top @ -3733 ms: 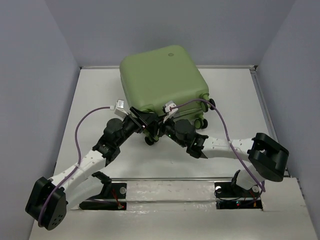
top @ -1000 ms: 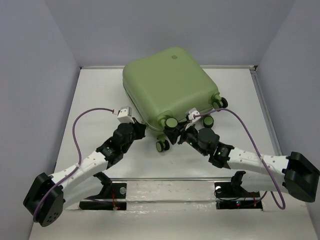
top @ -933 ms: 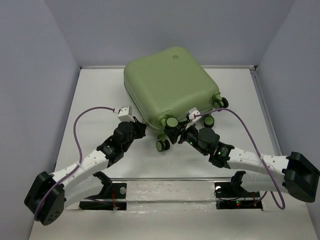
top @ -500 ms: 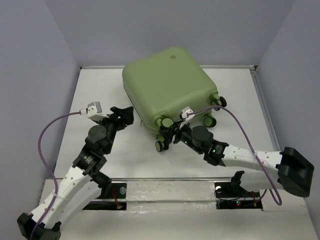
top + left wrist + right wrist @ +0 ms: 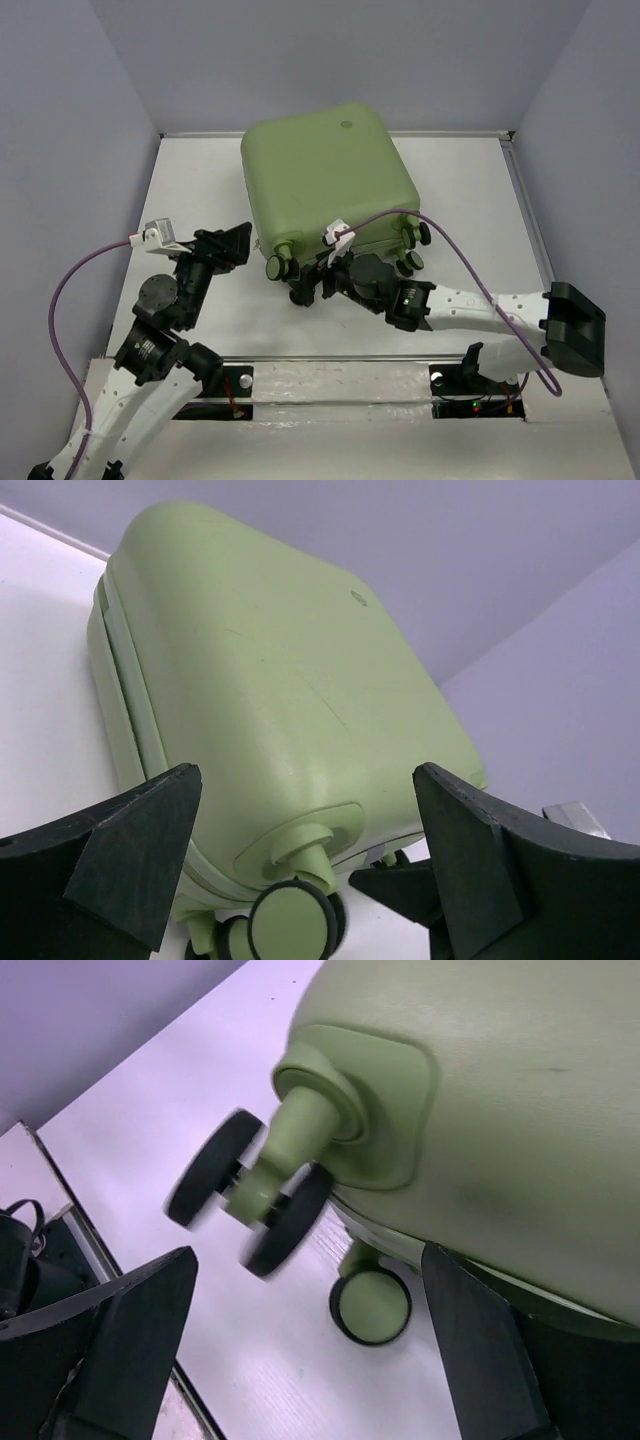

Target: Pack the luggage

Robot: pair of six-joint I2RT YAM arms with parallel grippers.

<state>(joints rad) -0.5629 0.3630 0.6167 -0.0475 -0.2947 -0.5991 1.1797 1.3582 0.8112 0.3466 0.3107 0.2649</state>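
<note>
The luggage (image 5: 325,180) is a pale olive-green hard-shell case lying shut on the white table, its wheeled end toward me. My left gripper (image 5: 232,243) stands open just left of its near left corner, apart from it. In the left wrist view the shell (image 5: 270,690) fills the gap ahead of that gripper (image 5: 305,775), with a wheel (image 5: 295,920) low down. My right gripper (image 5: 308,284) is open at the wheels (image 5: 278,266). In the right wrist view that gripper (image 5: 310,1255) frames a blurred twin wheel (image 5: 245,1195) and a second wheel (image 5: 370,1306), gripping neither.
Grey walls close in the table (image 5: 470,200) on the left, back and right. A metal rail (image 5: 340,380) with the arm bases runs along the near edge. Purple cables (image 5: 70,290) loop over both arms. The luggage lies near the back wall.
Both grippers have opened. The left arm has drawn back to the left, away from the luggage. The luggage has swung round, and the right gripper has moved a little toward me at its wheeled end.
</note>
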